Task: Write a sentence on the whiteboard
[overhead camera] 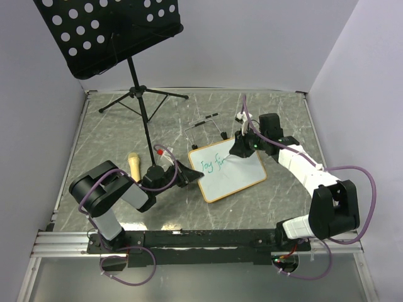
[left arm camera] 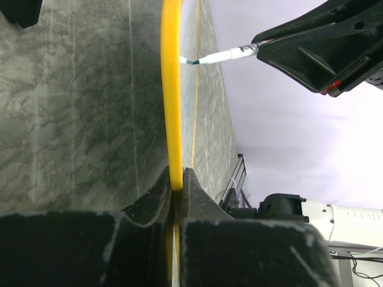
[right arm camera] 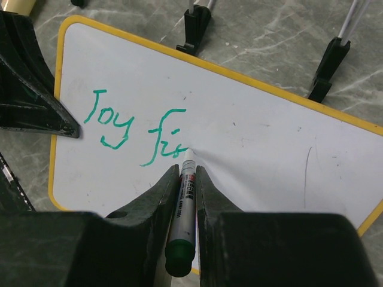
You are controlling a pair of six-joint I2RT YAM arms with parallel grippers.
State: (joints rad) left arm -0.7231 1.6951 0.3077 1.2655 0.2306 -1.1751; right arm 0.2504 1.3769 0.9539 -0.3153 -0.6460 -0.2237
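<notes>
The whiteboard [overhead camera: 242, 173] is propped at a tilt on the grey marbled bench [overhead camera: 283, 113], a little nearer than the middle and between the two arms, turned at a slant so its long edges run up towards the right. Its frame looks yellow in the wrist views.

The left pincer [overhead camera: 194, 175] is clenched on the board's left edge; from its own camera the two black fingers are pinched tight on the thin yellow rim.

The right pincer [right arm camera: 187, 170] comes in from the far right side and is clamped around a green-capped marker [right arm camera: 185, 191], the barrel lying between the fingers with the tip pointing down. The tip touches the white surface just right of the last stroke. The green lettering [right arm camera: 111, 122] on the board reads "Joy fi", slanting along the board's upper left part.

Just beyond the board's far edge stands a thin wire easel [overhead camera: 204, 124], its black feet close to the frame. A black perforated music stand [overhead camera: 107, 31] rises at the far left corner, and a tan microphone-shaped object [overhead camera: 134, 165] lies beside the left arm.
</notes>
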